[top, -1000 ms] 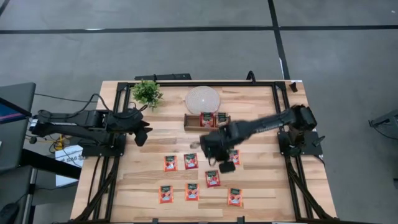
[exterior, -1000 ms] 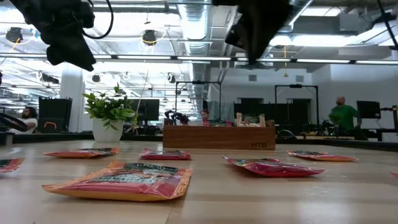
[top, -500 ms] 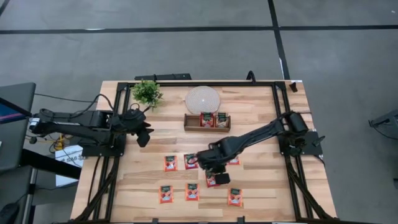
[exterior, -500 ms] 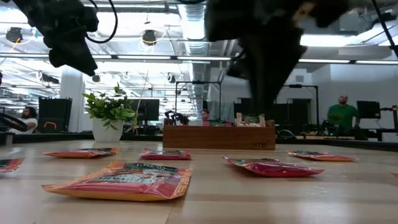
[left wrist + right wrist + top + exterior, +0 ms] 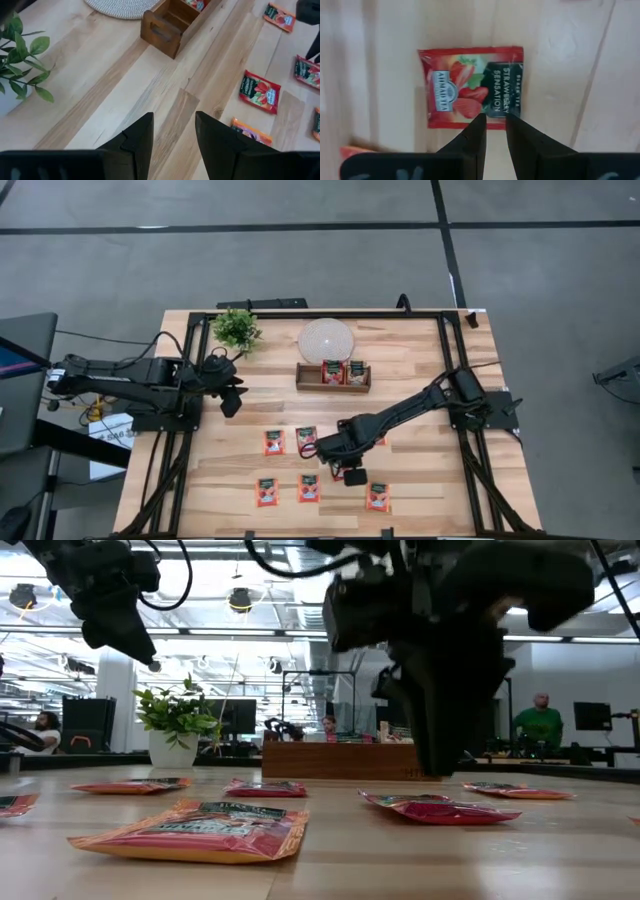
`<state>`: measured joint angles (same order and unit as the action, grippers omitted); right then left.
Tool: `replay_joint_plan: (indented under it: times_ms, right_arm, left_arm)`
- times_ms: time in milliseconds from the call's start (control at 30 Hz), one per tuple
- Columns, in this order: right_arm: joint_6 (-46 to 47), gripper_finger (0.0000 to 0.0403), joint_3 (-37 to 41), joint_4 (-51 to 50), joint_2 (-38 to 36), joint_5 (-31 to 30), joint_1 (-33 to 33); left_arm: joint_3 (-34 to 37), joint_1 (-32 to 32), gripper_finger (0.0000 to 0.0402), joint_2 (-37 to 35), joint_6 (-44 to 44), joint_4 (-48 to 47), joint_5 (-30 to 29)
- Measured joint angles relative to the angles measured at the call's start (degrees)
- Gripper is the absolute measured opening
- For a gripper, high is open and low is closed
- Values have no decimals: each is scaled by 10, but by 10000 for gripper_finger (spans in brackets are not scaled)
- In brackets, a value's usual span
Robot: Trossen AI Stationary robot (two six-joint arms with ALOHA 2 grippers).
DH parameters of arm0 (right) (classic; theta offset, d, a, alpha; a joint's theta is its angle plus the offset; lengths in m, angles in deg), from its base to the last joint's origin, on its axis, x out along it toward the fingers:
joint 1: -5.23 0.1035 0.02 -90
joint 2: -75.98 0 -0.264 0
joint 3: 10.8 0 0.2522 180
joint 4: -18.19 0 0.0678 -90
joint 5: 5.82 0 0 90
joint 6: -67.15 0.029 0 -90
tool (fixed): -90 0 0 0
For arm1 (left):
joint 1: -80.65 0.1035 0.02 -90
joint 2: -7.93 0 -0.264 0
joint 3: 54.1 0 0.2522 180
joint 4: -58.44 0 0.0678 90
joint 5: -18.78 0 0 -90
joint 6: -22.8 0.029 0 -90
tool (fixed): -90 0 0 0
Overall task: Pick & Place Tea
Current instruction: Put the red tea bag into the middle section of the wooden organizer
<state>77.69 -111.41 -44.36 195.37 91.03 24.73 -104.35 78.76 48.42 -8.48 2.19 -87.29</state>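
1. Tea sachets: we count six red-orange sachets lying flat and loose on the table (image 5: 420, 470) in the high view, for example one (image 5: 273, 442) in the nearer row. A seventh seems to lie under the right arm, which hides most of it.
2. Two more sachets (image 5: 333, 372) stand inside the wooden tray (image 5: 333, 389), side by side.
3. Right gripper (image 5: 493, 117): one, low over the middle of the table. Its jaws stand a narrow gap apart, clamped on nothing. The right wrist view shows a strawberry sachet (image 5: 470, 87) flat on the wood just beyond the fingertips.
4. Left gripper (image 5: 173, 131): one, waiting above the table's left side near the plant, its jaws apart and holding nothing.
5. Surroundings: one potted plant (image 5: 237, 328) and one round white disc (image 5: 326, 340) at the far edge, with the tray just in front of the disc.
6. Obstruction: in the low view the right gripper's dark bulk (image 5: 440, 690) stands before the tray's right end, and one person in a green top (image 5: 541, 725) shows in the room beyond
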Motion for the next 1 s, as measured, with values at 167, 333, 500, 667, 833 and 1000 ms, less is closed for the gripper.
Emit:
replay_joint_plan:
  times_ms: [167, 333, 500, 667, 833, 1000]
  right_arm:
    - [1, 67, 0, -1, 20, -12, -3]
    - [1, 67, -1, 2, 20, -21, -5]
    - [1, 66, -1, 0, 20, -25, -5]
    - [6, 54, -2, 2, 28, -25, -5]
    - [15, 44, -4, -1, 35, -20, -4]
    - [31, 45, -1, -4, 27, -8, -9]
  left_arm:
    - [0, 0, 137, 0, 4, 0, 0]
    - [0, 0, 138, 0, 4, 0, 0]
    - [0, 0, 138, 0, 4, 0, 0]
    - [0, 0, 138, 0, 4, 0, 0]
    - [0, 0, 137, 0, 4, 0, 0]
    - [0, 0, 138, 0, 4, 1, 0]
